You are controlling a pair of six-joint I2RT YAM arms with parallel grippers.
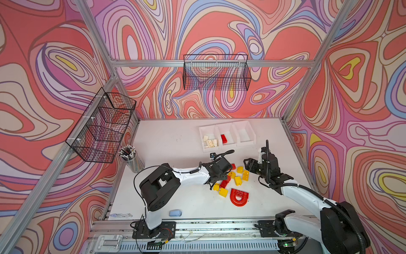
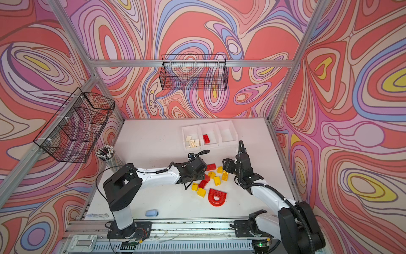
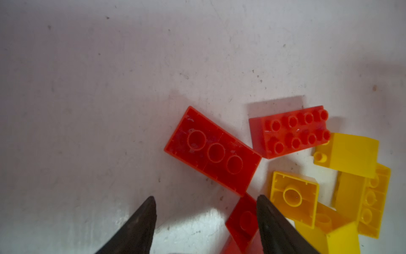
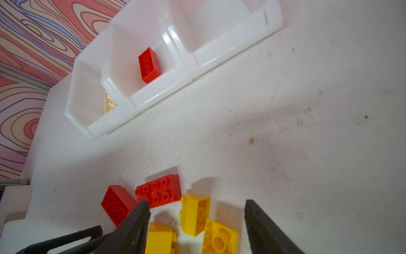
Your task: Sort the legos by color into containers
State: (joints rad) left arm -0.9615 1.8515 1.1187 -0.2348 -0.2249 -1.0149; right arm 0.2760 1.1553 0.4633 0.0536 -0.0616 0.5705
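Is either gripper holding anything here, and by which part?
Nothing is held. The left gripper has its jaws apart over bare table and part of a small red brick; the right gripper is open above loose yellow bricks.

Left end effector (image 3: pixel 206 198) and right end effector (image 4: pixel 196 201) gape.

The left gripper (image 3: pixel 206 197) partly hides one red lego (image 3: pixel 241 222).

White three-bin containers (image 1: pixel 245 134) are sitting on the table (image 1: pixel 171 140). Cream legos (image 1: pixel 210 140) are lying in their left bin, a red brick (image 1: pixel 223 138) in the middle bin. In front of the containers, loose red and yellow legos (image 1: pixel 238 180) are lying piled, the red arch (image 1: pixel 239 196) farthest out. There the left gripper (image 1: pixel 219 179) and right gripper (image 1: pixel 245 165) are flanking the pile.
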